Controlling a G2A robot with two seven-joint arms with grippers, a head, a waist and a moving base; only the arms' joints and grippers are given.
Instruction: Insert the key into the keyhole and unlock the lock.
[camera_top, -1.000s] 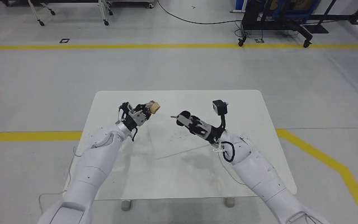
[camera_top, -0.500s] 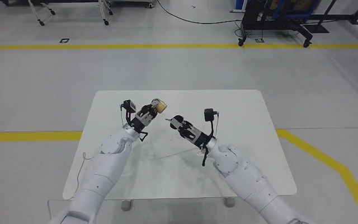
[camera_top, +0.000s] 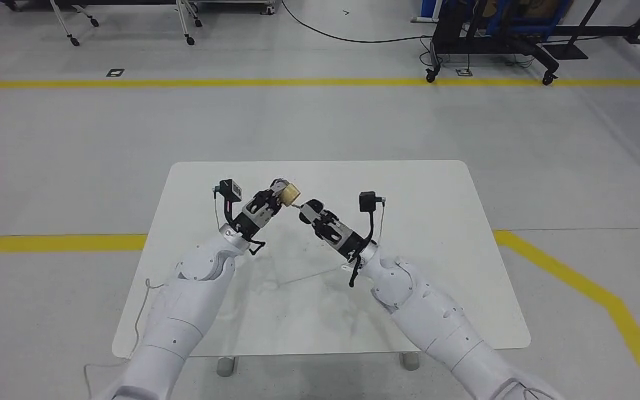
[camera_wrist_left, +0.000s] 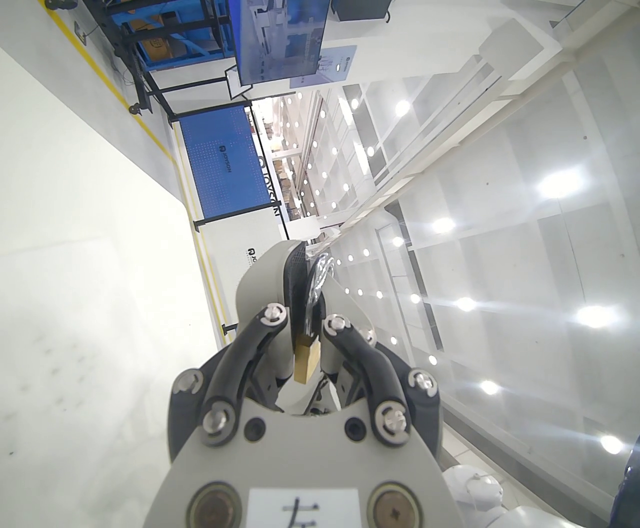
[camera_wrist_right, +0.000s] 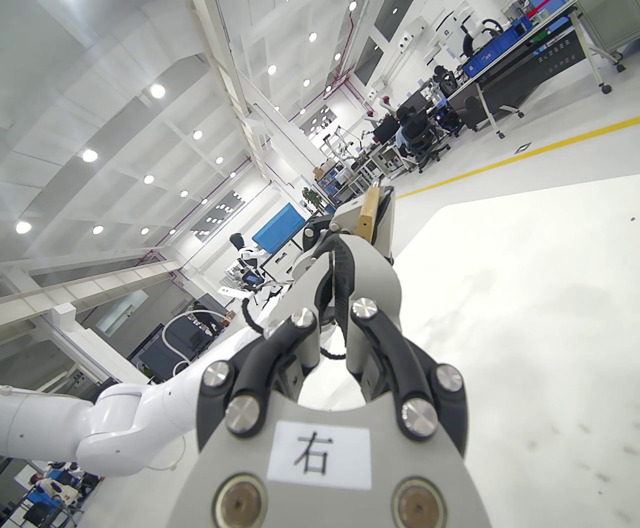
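White bench below; above its middle, the left end effector clamps the brass padlock, rigid and probably heavy. The right end effector, just beside it, pinches the key, thin and likely slippery, best gripped by its head.

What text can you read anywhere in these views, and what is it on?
"左": left wrist label, behind the left gripper.
"右": right wrist label, behind the right gripper.
Blue board in the background: small sideways logo, not reliably readable.
Lock: no readable marking.
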